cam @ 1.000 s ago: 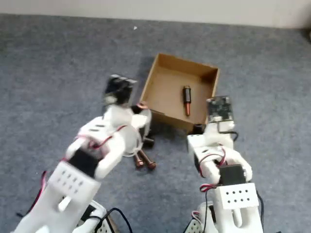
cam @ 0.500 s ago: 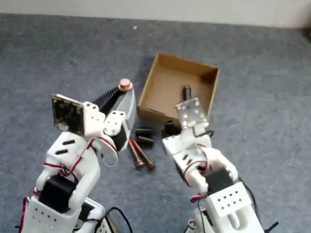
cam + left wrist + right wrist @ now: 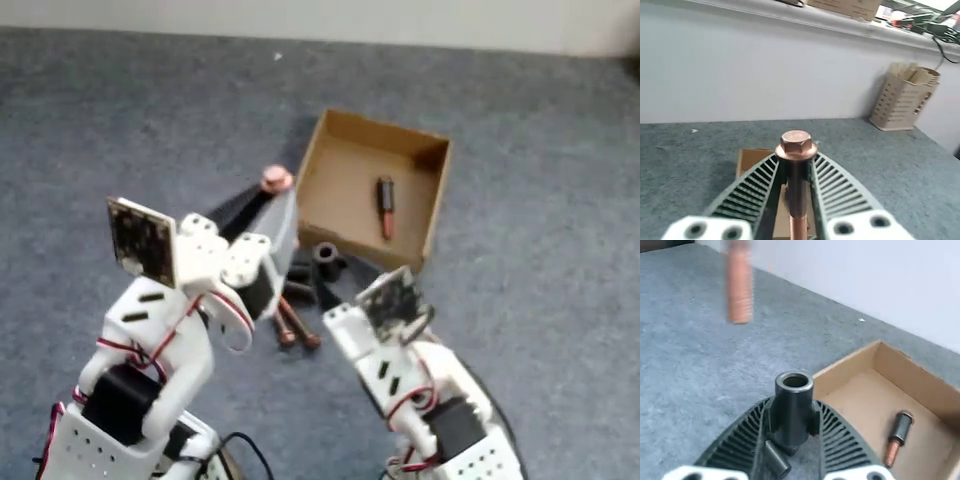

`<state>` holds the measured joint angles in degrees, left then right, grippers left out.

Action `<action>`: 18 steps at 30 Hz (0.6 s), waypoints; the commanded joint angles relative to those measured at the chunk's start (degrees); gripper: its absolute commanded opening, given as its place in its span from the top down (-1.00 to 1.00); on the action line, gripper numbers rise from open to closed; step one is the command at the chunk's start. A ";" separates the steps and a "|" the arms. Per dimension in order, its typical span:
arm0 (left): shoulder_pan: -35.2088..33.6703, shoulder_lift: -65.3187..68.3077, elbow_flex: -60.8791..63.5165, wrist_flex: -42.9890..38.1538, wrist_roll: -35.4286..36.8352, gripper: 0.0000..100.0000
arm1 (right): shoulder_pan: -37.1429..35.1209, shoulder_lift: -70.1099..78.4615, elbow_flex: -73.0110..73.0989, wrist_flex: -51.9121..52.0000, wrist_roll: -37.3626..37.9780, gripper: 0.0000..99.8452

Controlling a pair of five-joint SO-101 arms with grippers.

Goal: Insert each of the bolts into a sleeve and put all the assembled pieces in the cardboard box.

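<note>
The left claw (image 3: 796, 159) is clamped on a copper bolt (image 3: 796, 145), hex head up and threaded shank pointing down, held in the air near an outer corner of the cardboard box (image 3: 432, 210). The right claw (image 3: 792, 415) grips a black sleeve (image 3: 794, 400) upright, its open bore facing up, just in front of the box's near wall. From where I stand the two parts are close but apart. The shank hangs off to one side of the sleeve and seems higher than it, not over the bore.

One assembled piece (image 3: 385, 207) already lies inside the box. On the grey desk (image 3: 120, 120) between the arms lie two loose bolts (image 3: 297, 328) and some spare sleeves (image 3: 298, 280).

I'd say the step in hand is mating this bolt with this sleeve in mid-air. The next move calls for bringing the shank tip squarely over the bore, keeping both axes in line, then lowering it in. A small tilt would likely catch the thread on the rim.
</note>
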<state>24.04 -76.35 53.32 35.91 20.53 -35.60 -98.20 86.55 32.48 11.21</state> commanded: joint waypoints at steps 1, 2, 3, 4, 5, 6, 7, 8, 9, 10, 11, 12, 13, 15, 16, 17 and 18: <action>4.00 0.13 -0.40 -1.93 0.70 0.99 | -1.80 -4.35 1.80 -3.56 1.93 0.99; 4.70 0.13 -0.40 -1.93 0.70 0.99 | -1.98 -4.97 2.42 -3.65 2.20 0.99; 5.49 0.13 -0.40 -1.85 0.70 0.99 | -1.98 -5.58 2.86 -3.65 2.11 0.99; 6.46 0.13 -0.40 -1.67 0.62 0.99 | -1.98 -6.37 3.12 -3.65 2.11 0.99; 7.34 0.13 -0.31 -1.67 0.62 0.99 | -1.98 -6.73 3.12 -3.56 2.02 0.99; 8.22 0.22 0.40 -1.85 0.62 0.99 | -1.98 -6.90 3.12 -3.56 1.85 0.99; 8.84 0.22 1.19 -2.02 0.26 0.99 | -1.98 -6.90 3.12 -3.56 1.76 0.99; 9.45 0.22 1.98 -2.55 -0.88 0.99 | -1.89 -6.90 3.12 -3.56 1.76 0.99; 9.63 -0.13 2.77 -3.60 -2.20 0.99 | -1.71 -6.90 3.12 -3.56 1.76 0.99; 9.71 -0.31 3.74 -4.57 -3.08 0.99 | -1.71 -6.90 3.21 -3.56 1.76 0.99; 9.71 -0.31 4.62 -5.36 -3.69 0.99 | -1.63 -6.90 3.21 -3.56 1.76 0.99; 9.71 -0.31 5.32 -5.71 -4.04 0.99 | -1.63 -6.90 3.21 -3.56 1.85 0.99; 9.89 -0.40 5.76 -5.71 -4.22 0.99 | -1.63 -6.90 3.21 -3.56 2.02 0.99; 9.89 -0.40 6.55 -5.98 -4.22 0.99 | -1.63 -6.90 3.21 -3.38 2.02 0.99; 9.71 -0.40 6.90 -6.07 -4.22 0.99 | -1.63 -6.90 3.21 -3.38 2.11 0.99; 9.45 -0.40 7.16 -6.07 -4.22 0.99 | -1.63 -6.90 3.21 -3.30 2.11 0.99; 9.36 -0.22 7.16 -6.07 -4.22 0.99 | -1.63 -6.99 3.21 -3.30 2.11 0.99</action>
<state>33.27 -76.35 60.70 31.69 17.36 -36.92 -104.00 90.51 30.90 12.70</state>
